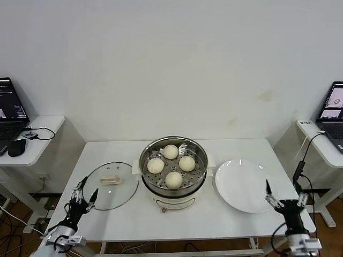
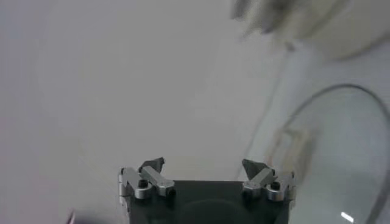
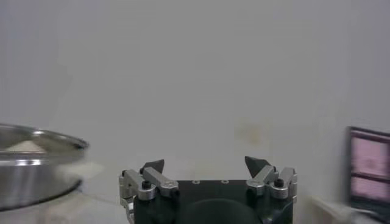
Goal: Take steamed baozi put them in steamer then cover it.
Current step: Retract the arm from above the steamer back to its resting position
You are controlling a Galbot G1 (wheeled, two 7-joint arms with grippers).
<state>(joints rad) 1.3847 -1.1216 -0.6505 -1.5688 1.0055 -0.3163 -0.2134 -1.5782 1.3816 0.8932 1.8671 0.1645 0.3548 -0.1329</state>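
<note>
Four cream-white baozi (image 1: 171, 165) sit on the perforated tray inside the shiny steel steamer (image 1: 199, 155) at the table's middle. The clear glass cover (image 1: 110, 185) with its cream handle lies flat on the table left of the steamer; it also shows in the left wrist view (image 2: 341, 158). My left gripper (image 1: 86, 193) is open and empty at the cover's front-left edge. My right gripper (image 1: 284, 194) is open and empty at the front right, beside the white plate. The steamer's rim shows in the right wrist view (image 3: 36, 146).
An empty white plate (image 1: 244, 184) lies right of the steamer. Side tables with laptops (image 1: 10, 110) (image 1: 333, 110) stand at both sides, with cables hanging near the right one. A white wall runs behind the table.
</note>
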